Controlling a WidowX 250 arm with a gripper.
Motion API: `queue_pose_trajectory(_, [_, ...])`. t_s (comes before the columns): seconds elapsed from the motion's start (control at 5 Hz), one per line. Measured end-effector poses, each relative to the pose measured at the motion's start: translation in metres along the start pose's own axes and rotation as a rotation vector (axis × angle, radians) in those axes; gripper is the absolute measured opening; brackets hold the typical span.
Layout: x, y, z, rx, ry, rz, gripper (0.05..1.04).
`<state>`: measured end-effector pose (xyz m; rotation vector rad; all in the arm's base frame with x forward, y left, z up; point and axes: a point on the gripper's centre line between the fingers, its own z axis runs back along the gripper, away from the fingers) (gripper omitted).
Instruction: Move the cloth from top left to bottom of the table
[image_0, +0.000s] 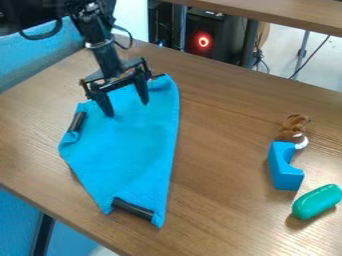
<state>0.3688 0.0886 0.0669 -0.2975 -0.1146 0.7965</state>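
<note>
So in the camera view the black two-finger gripper (127, 109) was hanging over the upper part of the bright blue fabric cloth (127, 155), jaws spread wide. The cloth was lying across the left half of the brown wood-grain table (220, 165), its narrow lower end near the front edge, with a black strip (133, 209) on that end.

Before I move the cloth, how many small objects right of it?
3, right of the cloth: brown item at the back, blue notched block in front, green rounded piece nearest the camera. Something tiny could hide behind them.
</note>
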Motion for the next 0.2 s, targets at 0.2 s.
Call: queue_pose_trajectory(0.2, [0.003,-0.0012,0.034,-0.079,0.011,-0.032,1.0])
